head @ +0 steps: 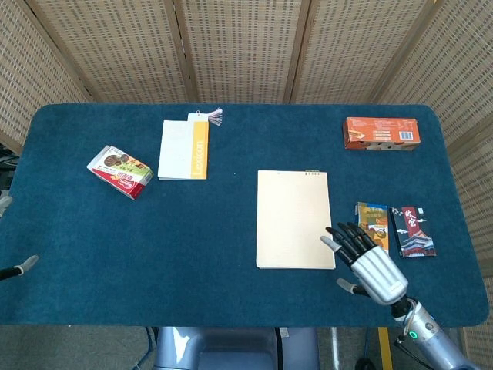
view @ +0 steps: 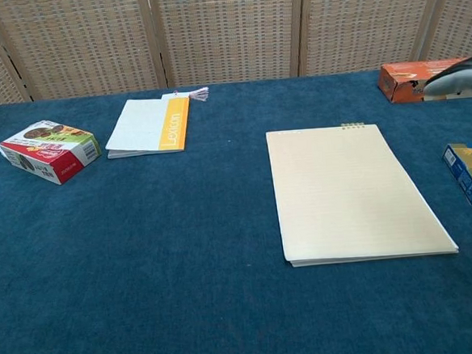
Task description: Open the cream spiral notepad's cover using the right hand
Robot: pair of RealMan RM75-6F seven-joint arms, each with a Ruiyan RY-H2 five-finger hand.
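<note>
Cream spiral notepad [head: 296, 220] lies flat and closed near the middle of the counter [head: 208, 262], its binding at the far edge, away from the robot.

Right robot hand [head: 368, 264] is just off the notepad's near right corner, fingers [head: 348, 234] spread and empty, tips pointing at the notepad's right edge. It looks to hover rather than touch; contact can't be confirmed from the head view. The chest view catches only a blurred fingertip at the right frame edge.

Left robot hand [head: 17, 270] barely shows, far to the notepad's left: only fingertips, so I can't tell its state.

Judgement: this is the approach, cover not yet lifted.
- Binding is at the far edge, so the cover should hinge away from the robot.
- Catch the near right corner, top sheet only.
- Slide a fingertip under, then sweep up and away.
- Risks: taking several pages, or pushing the whole notepad along the cloth.
- The card packs [head: 372, 228] just right of the notepad leave little room.
</note>
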